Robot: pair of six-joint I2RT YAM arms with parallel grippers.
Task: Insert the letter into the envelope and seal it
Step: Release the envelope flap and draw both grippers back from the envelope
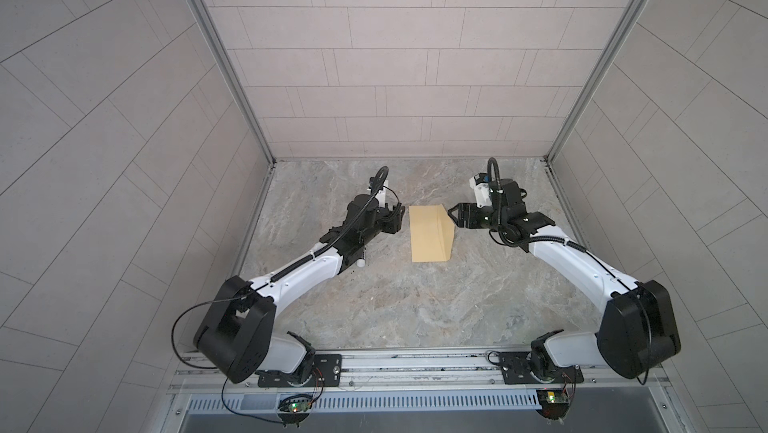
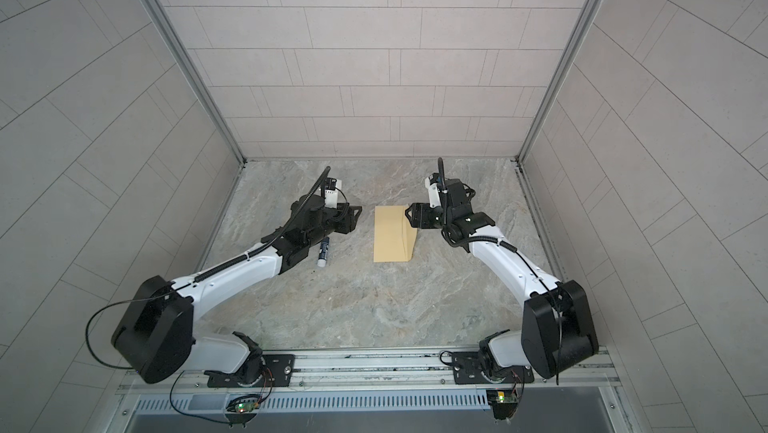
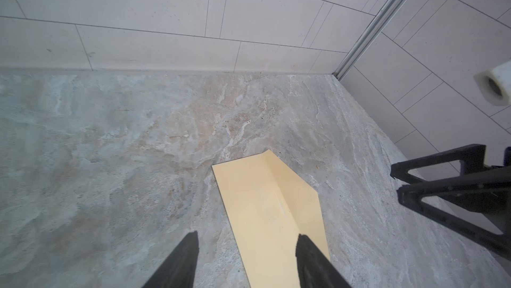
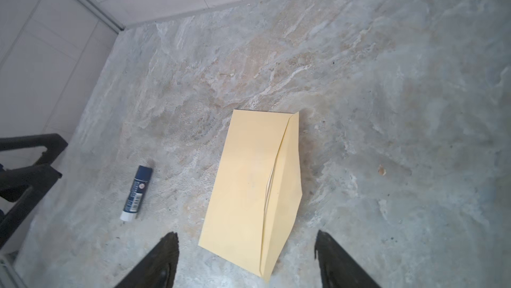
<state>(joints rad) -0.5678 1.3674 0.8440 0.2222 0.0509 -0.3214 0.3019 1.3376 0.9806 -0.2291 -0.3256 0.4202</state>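
Observation:
The yellow-tan envelope (image 1: 428, 235) (image 2: 390, 235) lies flat on the marble table, seen in both top views. Its flap (image 1: 446, 233) (image 4: 287, 184) along the right long edge stands half raised. The letter is hidden. My left gripper (image 1: 397, 219) (image 2: 355, 215) (image 3: 247, 235) hovers open at the envelope's left far corner, holding nothing. My right gripper (image 1: 452, 218) (image 2: 409, 215) (image 4: 246, 233) stands open beside the flap's far end, also holding nothing. In the wrist views the envelope (image 3: 257, 198) (image 4: 243, 179) lies just ahead of each pair of jaws.
A dark blue glue stick (image 2: 323, 252) (image 4: 136, 192) with a white end lies on the table beside the left arm. Tiled walls enclose the table at the back and on both sides. A metal rail (image 1: 415, 362) runs along the front edge.

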